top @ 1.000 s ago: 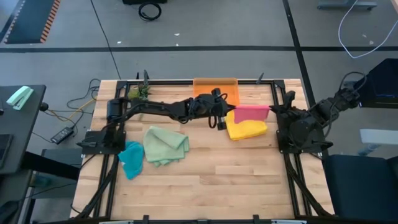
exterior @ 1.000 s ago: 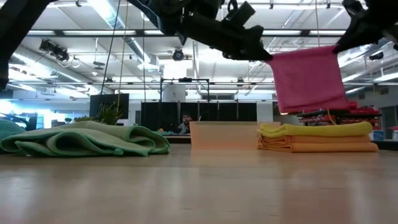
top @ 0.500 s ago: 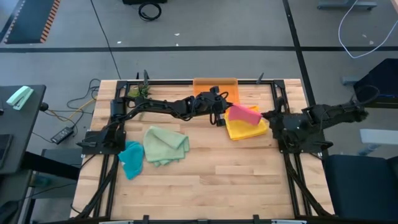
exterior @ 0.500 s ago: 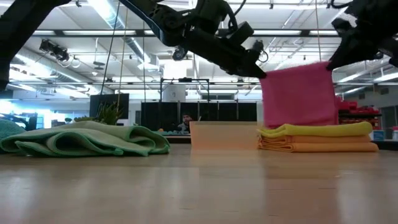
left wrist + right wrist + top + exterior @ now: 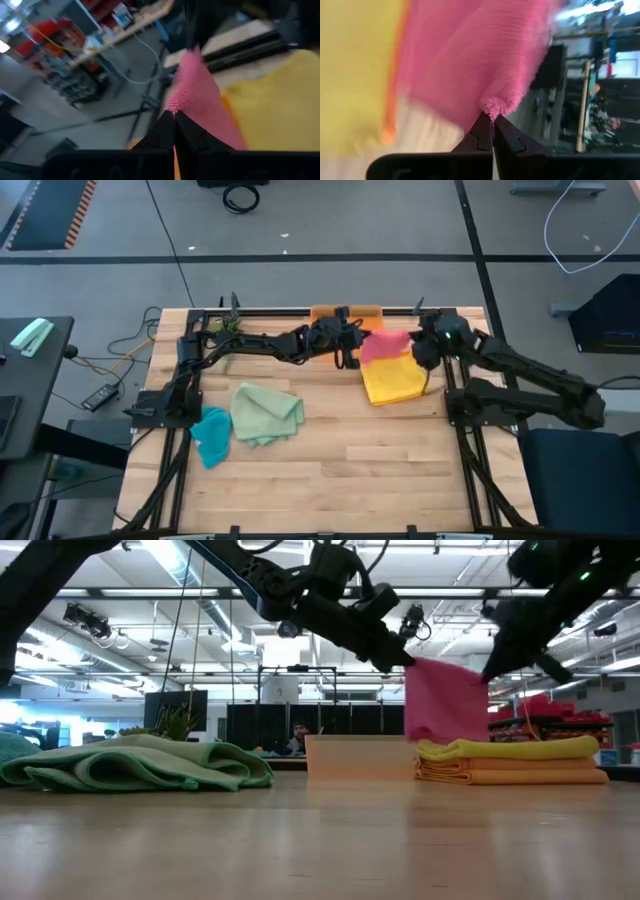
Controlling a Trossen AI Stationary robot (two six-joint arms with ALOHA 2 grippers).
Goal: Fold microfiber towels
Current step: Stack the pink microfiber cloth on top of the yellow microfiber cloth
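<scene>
At centre-left of the high view a teal towel (image 5: 211, 435) and a sage green towel (image 5: 267, 413) lay loose. Right of centre, the left gripper (image 5: 352, 354) and the right gripper (image 5: 421, 352) each pinched a corner of the pink towel (image 5: 385, 345) above the yellow towel (image 5: 395, 381). Light and limp, it would sag unless held by its corners. Since the earlier frame it had dropped lower and bunched narrower as the grippers closed in.
</scene>
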